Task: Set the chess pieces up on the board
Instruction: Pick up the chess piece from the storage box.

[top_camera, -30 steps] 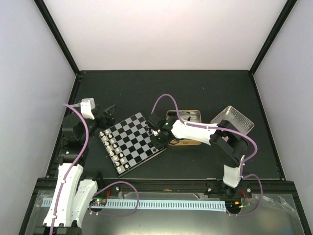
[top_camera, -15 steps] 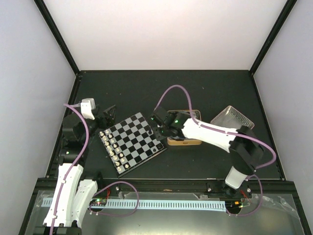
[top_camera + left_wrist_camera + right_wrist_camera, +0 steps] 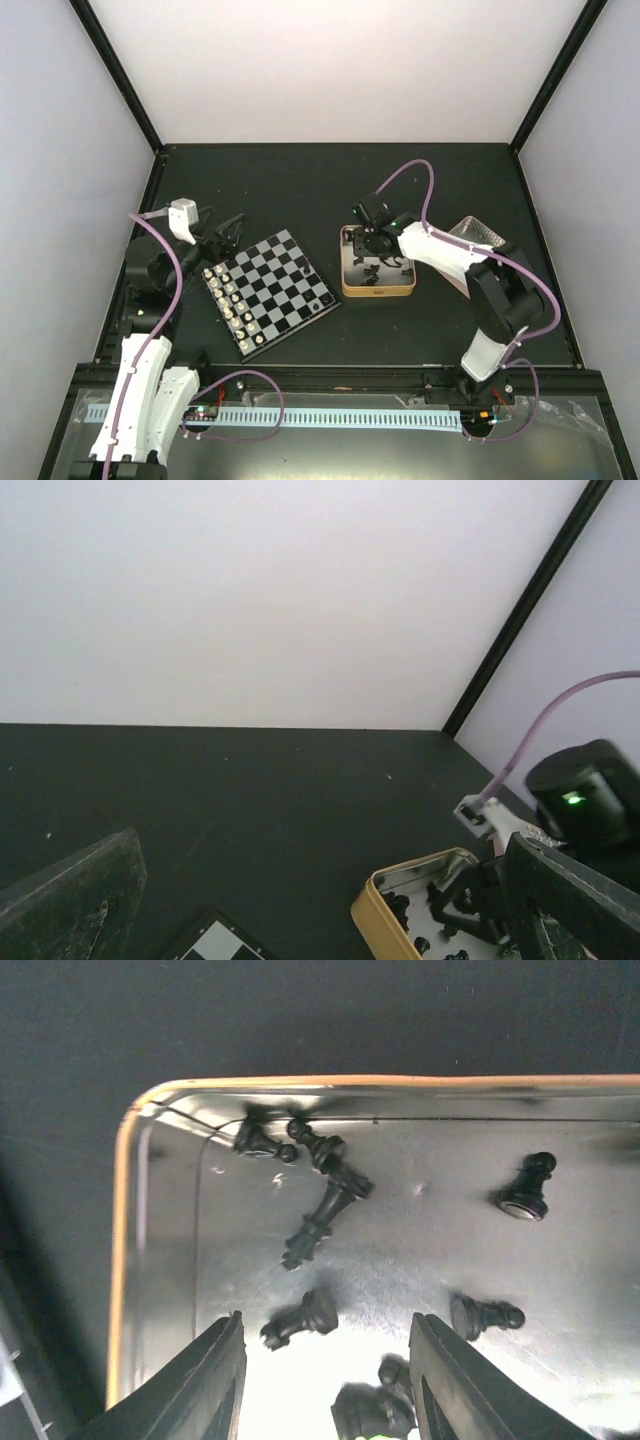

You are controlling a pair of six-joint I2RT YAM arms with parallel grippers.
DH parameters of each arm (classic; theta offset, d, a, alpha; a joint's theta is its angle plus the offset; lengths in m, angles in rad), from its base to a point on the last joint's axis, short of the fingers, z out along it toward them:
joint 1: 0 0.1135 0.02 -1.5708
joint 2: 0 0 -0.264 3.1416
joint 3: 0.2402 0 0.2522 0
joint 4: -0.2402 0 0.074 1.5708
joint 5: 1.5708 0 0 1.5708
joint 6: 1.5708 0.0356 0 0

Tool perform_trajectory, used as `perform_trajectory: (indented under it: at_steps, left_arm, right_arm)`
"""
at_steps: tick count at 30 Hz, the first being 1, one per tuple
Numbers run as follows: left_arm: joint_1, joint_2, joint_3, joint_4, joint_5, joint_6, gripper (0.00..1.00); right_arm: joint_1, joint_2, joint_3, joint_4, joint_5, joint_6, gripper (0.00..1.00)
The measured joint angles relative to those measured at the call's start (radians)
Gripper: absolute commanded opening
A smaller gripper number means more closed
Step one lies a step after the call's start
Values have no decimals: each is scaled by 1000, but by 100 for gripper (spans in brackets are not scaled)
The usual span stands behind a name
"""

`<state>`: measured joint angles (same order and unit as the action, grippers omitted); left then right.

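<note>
My right pincer (image 3: pixel 325 1332) hangs over the gold-rimmed tin (image 3: pixel 122 1260), fingers apart, clamped on nothing. Nearest, one toppled black piece (image 3: pixel 300 1318) lies between my fingers with a dark clump (image 3: pixel 368 1412) just beside it. Risk: I close on both, or the tips skid it across the shiny metal. Farther in, the black chess pieces (image 3: pixel 318 1212) tangle toward the corner, touching each other; a finger could jam on the wall there. The chessboard (image 3: pixel 270 290) is just to the left, with two black pieces (image 3: pixel 328 298) on it. A piece gripped sideways likely lands tilted and falls. Left pincer (image 3: pixel 222 228) sits by the board's far corner; I cannot tell its state.
</note>
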<state>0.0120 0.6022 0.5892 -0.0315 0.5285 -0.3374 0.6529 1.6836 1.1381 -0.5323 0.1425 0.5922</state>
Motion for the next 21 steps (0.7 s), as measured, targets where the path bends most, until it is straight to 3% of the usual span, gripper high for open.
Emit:
perform_trajectory:
  at_steps: [4,10,21]
  left_arm:
    - [0,9,-5,33,22,-5,99]
    - [0,69,-5,77,57,-26,99]
    - [0,120,-5,86,83,-40,99]
  right_arm:
    - [-18,76,4,25,-20,21,44]
    - [-22,169,45,40,-6,57,34]
    - [-61,261,100,70,43,110,32]
